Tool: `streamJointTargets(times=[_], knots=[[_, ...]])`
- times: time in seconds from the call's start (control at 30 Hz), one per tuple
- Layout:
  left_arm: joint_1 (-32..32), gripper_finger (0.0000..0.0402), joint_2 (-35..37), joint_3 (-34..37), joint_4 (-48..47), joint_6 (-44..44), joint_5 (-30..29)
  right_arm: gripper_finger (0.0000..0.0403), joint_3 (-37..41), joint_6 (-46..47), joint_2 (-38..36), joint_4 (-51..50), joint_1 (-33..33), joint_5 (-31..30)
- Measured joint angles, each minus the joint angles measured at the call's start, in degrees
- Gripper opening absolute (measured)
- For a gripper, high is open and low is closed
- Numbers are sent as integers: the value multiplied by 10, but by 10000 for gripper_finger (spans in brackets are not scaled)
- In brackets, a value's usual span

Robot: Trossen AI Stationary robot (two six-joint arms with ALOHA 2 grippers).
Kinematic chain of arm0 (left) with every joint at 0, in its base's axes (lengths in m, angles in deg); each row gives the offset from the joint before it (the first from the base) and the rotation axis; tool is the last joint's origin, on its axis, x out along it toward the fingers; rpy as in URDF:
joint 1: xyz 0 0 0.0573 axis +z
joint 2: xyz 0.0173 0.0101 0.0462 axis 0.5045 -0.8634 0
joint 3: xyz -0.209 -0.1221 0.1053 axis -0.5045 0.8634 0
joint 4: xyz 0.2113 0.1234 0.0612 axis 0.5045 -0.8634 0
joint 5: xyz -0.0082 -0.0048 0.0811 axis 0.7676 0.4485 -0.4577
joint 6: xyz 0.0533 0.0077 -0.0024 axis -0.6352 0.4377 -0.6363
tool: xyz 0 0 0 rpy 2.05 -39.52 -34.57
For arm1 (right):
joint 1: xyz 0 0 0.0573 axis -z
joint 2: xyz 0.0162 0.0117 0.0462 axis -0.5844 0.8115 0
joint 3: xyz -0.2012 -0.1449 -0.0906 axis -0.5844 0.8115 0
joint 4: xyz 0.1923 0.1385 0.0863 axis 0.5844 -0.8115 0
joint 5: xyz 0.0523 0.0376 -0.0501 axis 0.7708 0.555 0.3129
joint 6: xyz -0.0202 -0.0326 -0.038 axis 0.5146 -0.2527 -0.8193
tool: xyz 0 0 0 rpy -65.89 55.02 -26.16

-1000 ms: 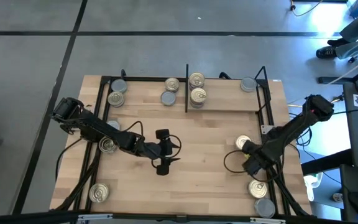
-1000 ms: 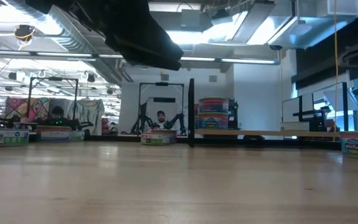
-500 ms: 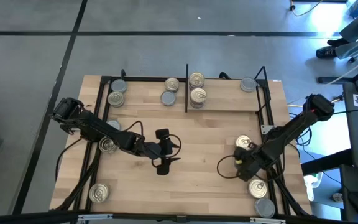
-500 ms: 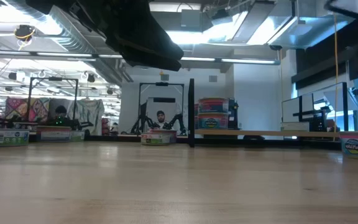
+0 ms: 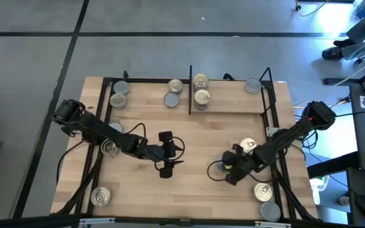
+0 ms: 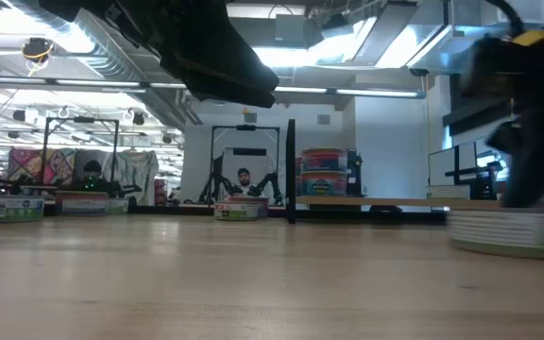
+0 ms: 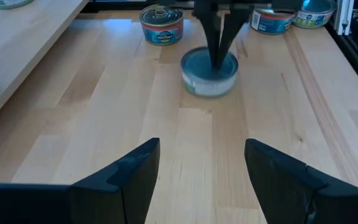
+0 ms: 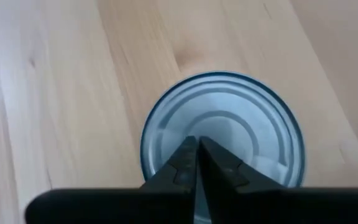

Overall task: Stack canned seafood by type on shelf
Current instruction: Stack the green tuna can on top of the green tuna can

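Tabletop: right gripper (image 8: 196,163) atop tin (image 8: 222,124).

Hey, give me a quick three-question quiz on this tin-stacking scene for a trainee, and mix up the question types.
1. True or false: the left gripper is holding a tin.
2. Multiple choice: the right gripper is
A) shut, with its tips over the lid of a grey-lidded tin on the tabletop
B) open around a gold-lidded tin
C) resting on the shelf
3. Fill in: the upright black divider stands on the ____.

Key: 1 false, it is open and empty. 2 A. 3 shelf.
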Motion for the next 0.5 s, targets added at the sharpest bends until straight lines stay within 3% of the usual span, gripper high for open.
streamJointTargets(times=[0.33, 0.5], knots=[[8, 233, -4, 0, 3, 40, 0, 24, 1, -125, 59, 167, 60, 15], [13, 233, -31, 0, 53, 41, 0, 24, 2, -164, 61, 217, 79, 10]])
